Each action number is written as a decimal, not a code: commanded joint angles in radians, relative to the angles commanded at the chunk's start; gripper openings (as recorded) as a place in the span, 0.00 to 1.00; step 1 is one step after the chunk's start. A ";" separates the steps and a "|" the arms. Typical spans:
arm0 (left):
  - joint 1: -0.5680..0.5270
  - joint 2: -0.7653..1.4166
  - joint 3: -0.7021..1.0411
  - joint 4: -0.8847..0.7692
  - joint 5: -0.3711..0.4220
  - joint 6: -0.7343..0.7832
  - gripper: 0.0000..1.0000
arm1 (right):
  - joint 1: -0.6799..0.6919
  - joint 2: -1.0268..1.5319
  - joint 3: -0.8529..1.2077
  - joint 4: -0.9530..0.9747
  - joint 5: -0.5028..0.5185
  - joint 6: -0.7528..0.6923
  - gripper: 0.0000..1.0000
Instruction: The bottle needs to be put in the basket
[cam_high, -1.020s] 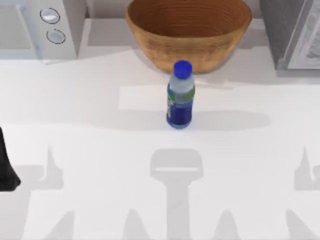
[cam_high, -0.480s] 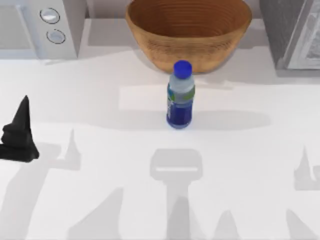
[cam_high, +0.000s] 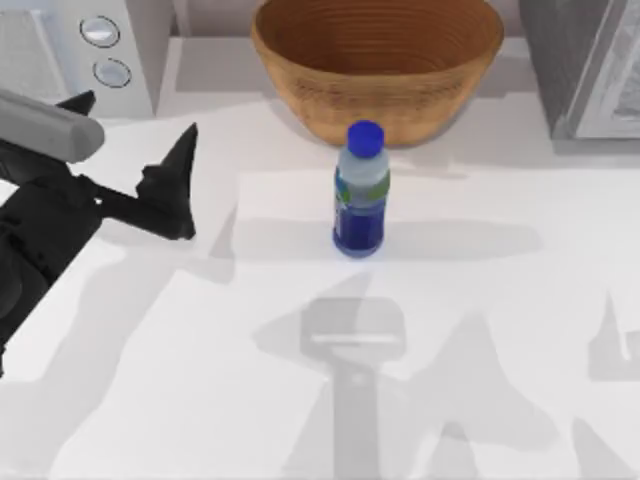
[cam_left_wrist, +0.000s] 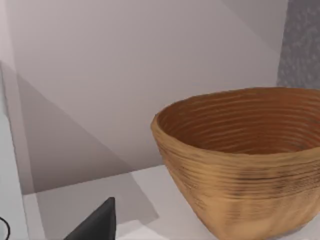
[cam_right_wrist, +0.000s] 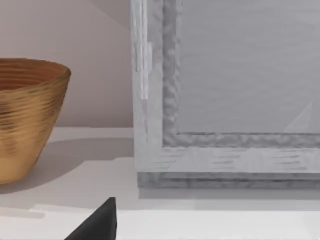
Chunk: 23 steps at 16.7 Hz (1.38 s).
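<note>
Bottle (cam_high: 361, 190) stands upright mid-table, just in front of the basket (cam_high: 378, 62). I judge it light, rigid, slick plastic and easy to tip, so I'd grab the label band mid-body. Left gripper (cam_high: 140, 150) sits well off to its left, fingers spread, holding nothing.

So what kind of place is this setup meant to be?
Probably a mock kitchen counter: a white table, a microwave-like box with two dials at the back left, a grey appliance at the back right, and the basket between them.

No legible text anywhere, not even on the bottle (cam_high: 360, 190) label.
</note>
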 joint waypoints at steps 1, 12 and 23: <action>-0.023 0.101 0.028 0.072 0.013 0.001 1.00 | 0.000 0.000 0.000 0.000 0.000 0.000 1.00; -0.220 0.965 0.271 0.690 0.126 0.005 1.00 | 0.000 0.000 0.000 0.000 0.000 0.000 1.00; -0.244 1.059 0.326 0.728 0.132 0.005 1.00 | 0.000 0.000 0.000 0.000 0.000 0.000 1.00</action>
